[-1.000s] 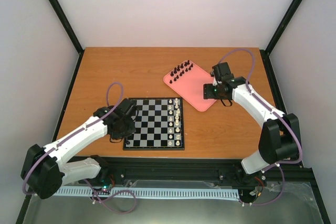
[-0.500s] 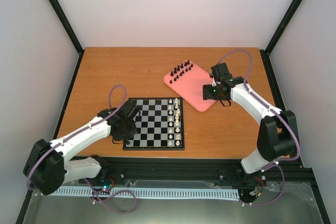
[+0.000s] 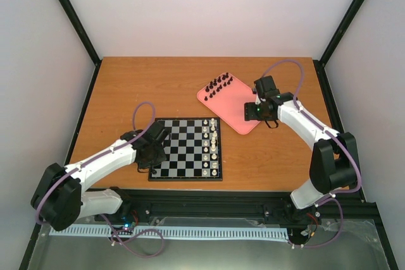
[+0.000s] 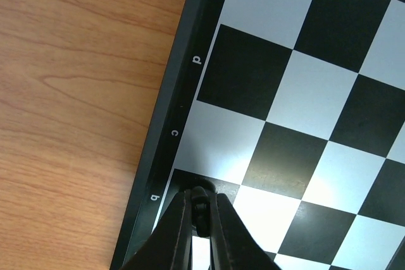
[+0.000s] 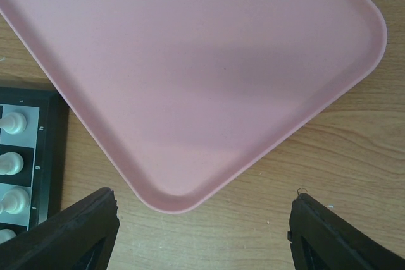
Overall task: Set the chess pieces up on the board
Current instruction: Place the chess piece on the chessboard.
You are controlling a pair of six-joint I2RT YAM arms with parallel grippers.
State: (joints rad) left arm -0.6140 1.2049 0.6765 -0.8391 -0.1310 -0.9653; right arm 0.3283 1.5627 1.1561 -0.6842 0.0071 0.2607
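- The left gripper (image 4: 201, 216), clamped on one tiny black chess piece (image 4: 201, 198), hung over the "b" edge square of the black-and-grey checkered board (image 4: 285, 93), apparently to seat it.
- The right gripper (image 5: 202, 226) gaped wide and empty above the pink rounded tray (image 5: 190, 61), whose far corner held the other black pieces (image 3: 218, 85).

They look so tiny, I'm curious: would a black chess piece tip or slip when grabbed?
Being tiny, the black pieces are probably light. They stand upright, close together on the pink tray, so a nudge may topple several.
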